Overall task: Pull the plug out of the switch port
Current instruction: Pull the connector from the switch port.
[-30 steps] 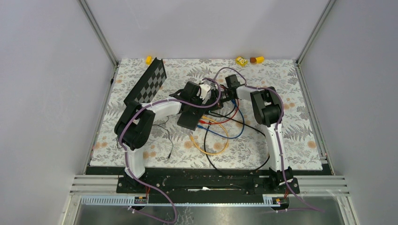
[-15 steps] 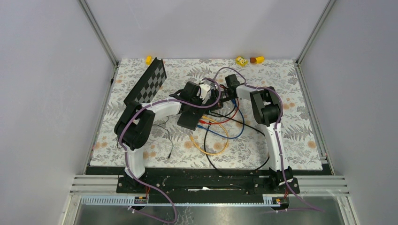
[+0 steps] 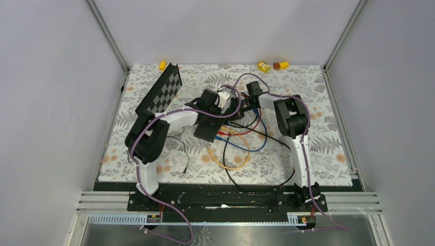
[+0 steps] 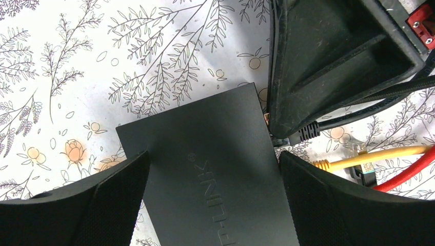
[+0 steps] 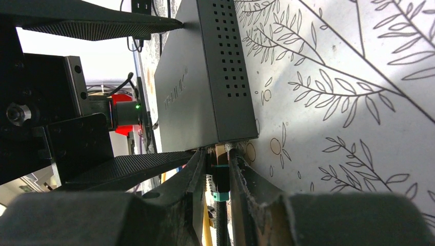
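The switch (image 4: 220,154) is a flat matte-black box lying on the floral mat; it also shows in the top view (image 3: 207,132) and edge-on in the right wrist view (image 5: 205,77). My left gripper (image 4: 213,159) straddles the switch, one finger against each long side, not shut on it. My right gripper (image 5: 218,161) is shut on a black plug with a teal band (image 5: 220,179), whose tip sits at the switch's port edge. In the left wrist view the right gripper (image 4: 333,61) hides the plug; only its black cable boot (image 4: 308,132) shows.
Loose yellow (image 3: 233,160), red (image 3: 246,132) and blue (image 3: 260,139) cables lie tangled on the mat in front of the switch. A black-and-grey chequered board (image 3: 161,91) leans at the back left. Small yellow objects (image 3: 264,66) sit by the back wall.
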`<state>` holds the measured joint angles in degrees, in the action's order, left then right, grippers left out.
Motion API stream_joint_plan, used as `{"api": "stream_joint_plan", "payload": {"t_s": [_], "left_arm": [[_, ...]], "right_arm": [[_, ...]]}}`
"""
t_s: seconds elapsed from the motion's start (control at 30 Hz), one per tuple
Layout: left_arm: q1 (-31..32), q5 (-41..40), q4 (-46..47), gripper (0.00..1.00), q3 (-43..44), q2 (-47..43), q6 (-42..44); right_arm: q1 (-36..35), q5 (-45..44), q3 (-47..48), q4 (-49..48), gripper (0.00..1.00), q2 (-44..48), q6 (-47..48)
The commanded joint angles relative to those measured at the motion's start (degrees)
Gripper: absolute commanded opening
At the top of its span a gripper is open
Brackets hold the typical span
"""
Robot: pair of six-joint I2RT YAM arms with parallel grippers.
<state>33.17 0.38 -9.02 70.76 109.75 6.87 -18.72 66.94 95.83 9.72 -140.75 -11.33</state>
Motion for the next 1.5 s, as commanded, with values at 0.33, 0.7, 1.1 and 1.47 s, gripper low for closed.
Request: {"api": "stream_joint_plan", "payload": {"t_s": [0.33,0.7,1.1,1.47], "left_arm": [[-1.26,-0.65,-0.66,0.96,-0.63,0.12,-0.89],[-1.26,-0.65,-0.56,0.96,-0.98,-0.24,-0.65],[-1.53,-0.65,-0.27,0.96,-1.41,-1.02,-0.79],[-1.79,-0.65,-0.26,0.96,-1.78,-1.36,-0.73]], "right_arm": [[0.99,-8.36,-2.46,5.21,0.00,0.92,6.03],[0.97,-8.05,-7.79,-5.32,0.00,3.55,-0.30],[0.97,-9.45,-8.24,-5.04,0.00,2.93,-0.68],[1.05,-8.37,-1.81,4.33,0.00,0.13,5.83]]}}
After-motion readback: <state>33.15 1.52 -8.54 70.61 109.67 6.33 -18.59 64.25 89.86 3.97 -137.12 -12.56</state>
